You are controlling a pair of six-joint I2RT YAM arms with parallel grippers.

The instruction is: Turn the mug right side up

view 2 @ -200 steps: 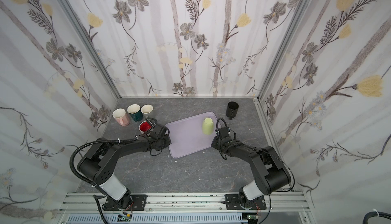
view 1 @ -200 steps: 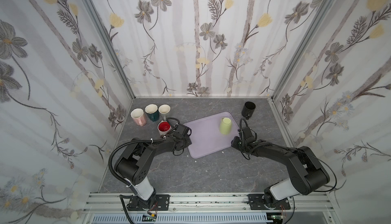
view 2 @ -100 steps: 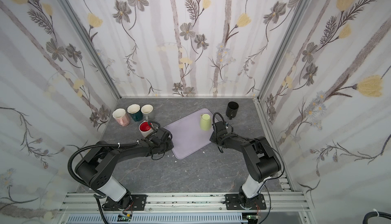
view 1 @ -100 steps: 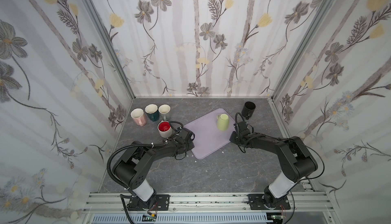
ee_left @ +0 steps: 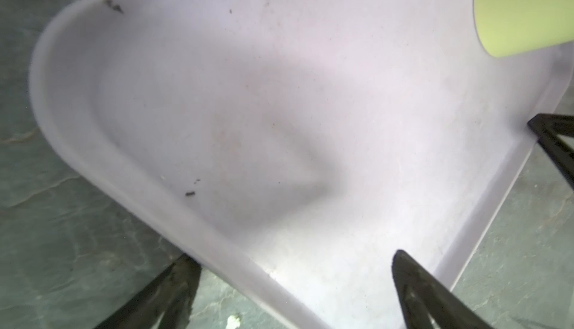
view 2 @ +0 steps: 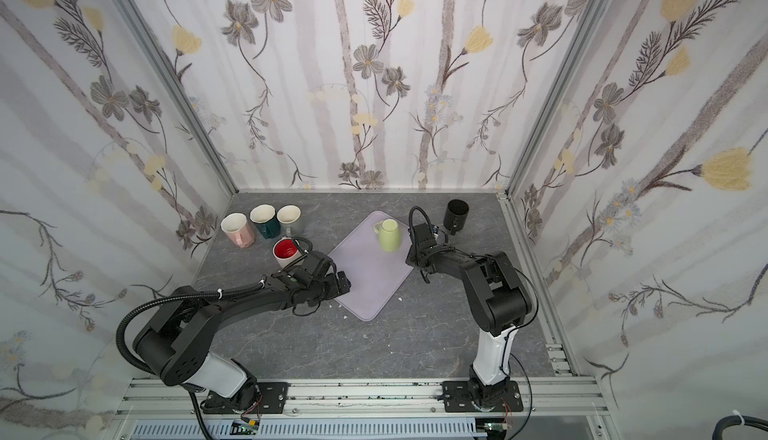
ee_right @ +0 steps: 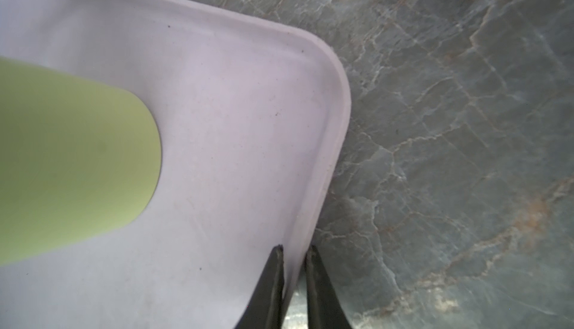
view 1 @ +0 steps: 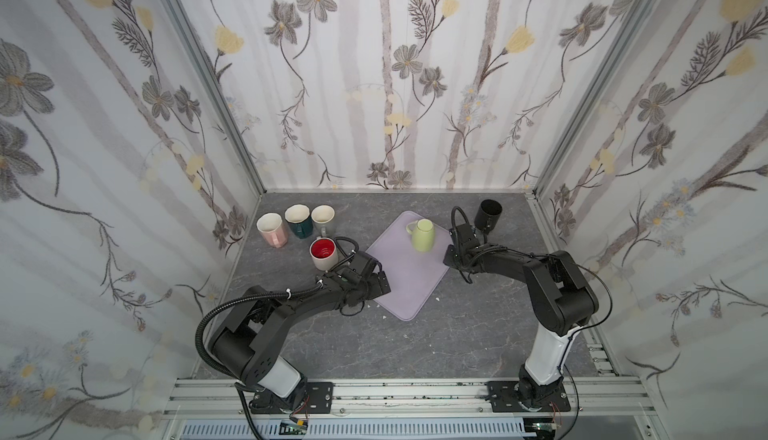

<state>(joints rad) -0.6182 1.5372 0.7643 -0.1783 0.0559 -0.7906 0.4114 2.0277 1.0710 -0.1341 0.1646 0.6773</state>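
A light green mug point(view 1: 424, 236) point(view 2: 390, 236) stands upside down, base up, on the far part of a lilac tray point(view 1: 401, 290) point(view 2: 368, 286), handle toward the back left. My right gripper point(view 1: 451, 257) point(ee_right: 295, 248) is shut on the tray's right rim point(ee_right: 326, 156), just beside the mug point(ee_right: 71, 162). My left gripper point(view 1: 382, 284) point(ee_left: 293, 256) stands open astride the tray's left rim point(ee_left: 130, 181), one finger outside it, one over the tray floor. The mug point(ee_left: 525, 10) is well clear of it.
Pink point(view 1: 272, 230), teal point(view 1: 300, 221) and grey point(view 1: 324, 219) mugs stand upright at the back left. A white mug with a red inside point(view 1: 325, 254) is just behind my left wrist. A black mug point(view 1: 488, 215) stands behind my right gripper. Small white crumbs point(view 1: 384, 316) lie near the tray.
The tray with the mug has turned. My left gripper has opened and let go of the rim. My right gripper has shut on the tray's right rim.
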